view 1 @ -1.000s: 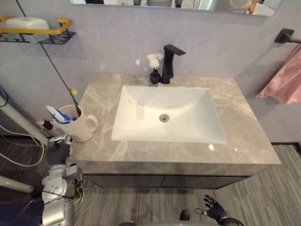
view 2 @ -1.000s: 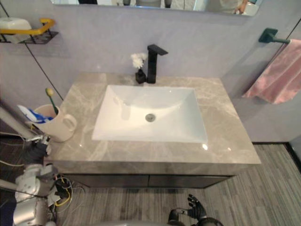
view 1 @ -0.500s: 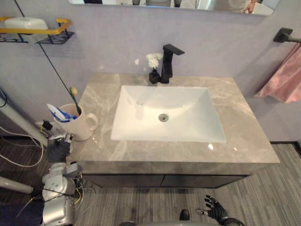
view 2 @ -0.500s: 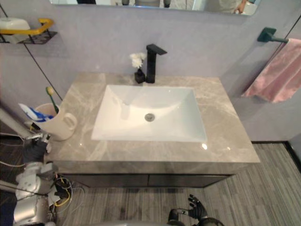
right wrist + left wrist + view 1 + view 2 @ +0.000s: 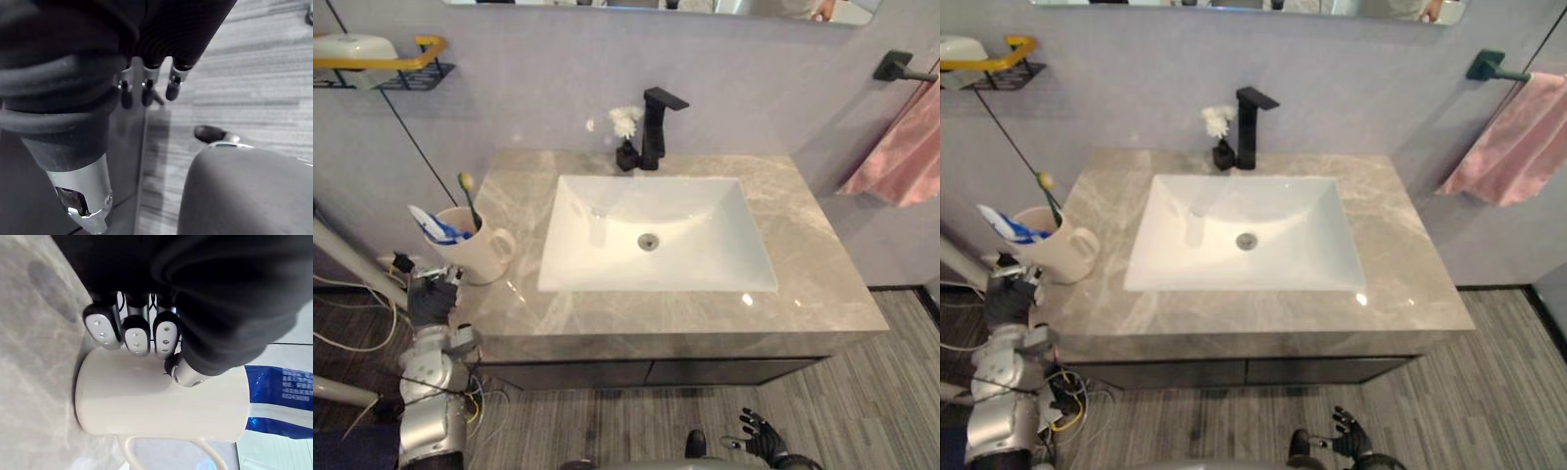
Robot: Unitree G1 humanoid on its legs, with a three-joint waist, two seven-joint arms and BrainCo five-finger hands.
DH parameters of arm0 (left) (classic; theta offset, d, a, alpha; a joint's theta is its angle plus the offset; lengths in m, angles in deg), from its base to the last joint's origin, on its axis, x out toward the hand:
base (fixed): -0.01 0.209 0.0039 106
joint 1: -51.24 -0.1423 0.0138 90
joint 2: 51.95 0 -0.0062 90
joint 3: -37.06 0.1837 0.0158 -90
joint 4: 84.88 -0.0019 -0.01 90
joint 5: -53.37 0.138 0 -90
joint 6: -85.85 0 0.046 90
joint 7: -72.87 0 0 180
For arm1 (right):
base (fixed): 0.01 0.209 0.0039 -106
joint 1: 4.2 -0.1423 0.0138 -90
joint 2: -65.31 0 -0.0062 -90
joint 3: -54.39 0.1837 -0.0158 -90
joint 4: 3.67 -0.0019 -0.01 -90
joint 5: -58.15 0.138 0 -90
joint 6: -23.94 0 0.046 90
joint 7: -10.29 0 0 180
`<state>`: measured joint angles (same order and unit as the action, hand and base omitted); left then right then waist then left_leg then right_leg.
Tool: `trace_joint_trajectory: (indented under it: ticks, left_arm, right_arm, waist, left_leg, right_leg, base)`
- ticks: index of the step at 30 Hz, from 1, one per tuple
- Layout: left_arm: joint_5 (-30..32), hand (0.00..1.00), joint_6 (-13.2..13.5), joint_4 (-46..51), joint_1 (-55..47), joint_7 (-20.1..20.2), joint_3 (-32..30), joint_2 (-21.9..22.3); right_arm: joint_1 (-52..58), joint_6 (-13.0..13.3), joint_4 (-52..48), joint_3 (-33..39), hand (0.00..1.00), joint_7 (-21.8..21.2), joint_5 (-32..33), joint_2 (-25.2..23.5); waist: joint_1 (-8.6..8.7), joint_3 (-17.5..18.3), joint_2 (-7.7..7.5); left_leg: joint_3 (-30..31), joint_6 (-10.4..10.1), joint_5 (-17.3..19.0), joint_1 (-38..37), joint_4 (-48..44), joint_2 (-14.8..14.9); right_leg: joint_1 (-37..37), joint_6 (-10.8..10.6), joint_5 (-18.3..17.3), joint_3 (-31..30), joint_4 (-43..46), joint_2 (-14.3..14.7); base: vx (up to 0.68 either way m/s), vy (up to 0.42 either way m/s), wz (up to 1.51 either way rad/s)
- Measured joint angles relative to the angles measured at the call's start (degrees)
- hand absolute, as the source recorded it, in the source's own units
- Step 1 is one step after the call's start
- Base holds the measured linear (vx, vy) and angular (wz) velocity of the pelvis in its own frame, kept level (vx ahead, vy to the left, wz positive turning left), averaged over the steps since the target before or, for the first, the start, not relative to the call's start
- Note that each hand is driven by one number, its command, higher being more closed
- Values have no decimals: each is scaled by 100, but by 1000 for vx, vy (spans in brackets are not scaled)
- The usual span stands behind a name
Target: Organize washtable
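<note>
— What has changed since the last look?
— The whole picture has slid, so the camera moved. The mug [image 5: 480, 257] stands as before on the worktop [image 5: 803, 264], left of the basin [image 5: 597, 225]. The left hand [image 5: 431, 297] has edged up beside it.
— And the fingers [image 5: 137, 335]?
— Straight and pressed together in a row, silvery tips at the mug's wall, thumb alongside. They seem to touch it, though I can't be sure. The right hand [image 5: 761, 438] hangs low in front of the basin, over the floor, fingers spread.
— Materials?
— The mug is cream and smooth, a cylinder with its loop handle towards the basin. A blue-and-white tube [image 5: 433, 225] and a toothbrush [image 5: 468, 191] stand in it. The worktop is glossy grey veined stone. The basin is white, rectangular and shiny, with a black square-edged tap [image 5: 653, 127] behind it.
</note>
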<state>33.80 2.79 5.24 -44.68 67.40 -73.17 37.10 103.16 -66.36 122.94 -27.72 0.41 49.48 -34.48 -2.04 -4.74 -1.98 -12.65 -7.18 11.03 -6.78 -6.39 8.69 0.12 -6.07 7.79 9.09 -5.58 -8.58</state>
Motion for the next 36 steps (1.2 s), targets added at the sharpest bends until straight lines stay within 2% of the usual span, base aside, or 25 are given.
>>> trace_joint_trajectory:
  ticks: [7, 12, 21, 36]
  left_arm:
    - [0, 100, -4, -24, 75, -8, 1, -1]
    - [-2, 100, -4, -36, 78, -87, -4, -12]
    - [-9, 100, -5, -73, 94, -84, 14, -11]
    - [-18, 100, -5, -67, 103, -60, 389, 0]
  right_arm:
    - [-4, -1, 0, 6, 0, 1, -46, 0]
    - [-6, -2, 0, 7, 0, 1, -46, 0]
    - [-12, -6, 0, 8, 0, -3, -45, 1]
    - [-29, -7, -1, 10, 0, -9, -46, 2]
  waist:
    - [21, 1, -2]
    - [113, -1, -5]
    - [117, -8, 0]
    - [132, -87, -14]
  left_leg:
    - [-8, 0, 1, 23, 2, -2]
    - [-27, 4, 5, 23, 1, -9]
    - [-43, 8, 9, 22, 1, -14]
    - [-41, 10, 11, 19, 1, -23]
  right_leg:
    - [-33, 0, 2, -9, -1, 1]
    - [-46, 3, 8, -32, -2, 1]
    - [-56, 0, 14, -54, -6, 0]
    - [-54, 0, 14, -54, -5, -7]
  base:
    - [0, 0, 0]
    - [-5, -1, -1]
    - [-5, -2, -1]
    - [0, 0, 0]
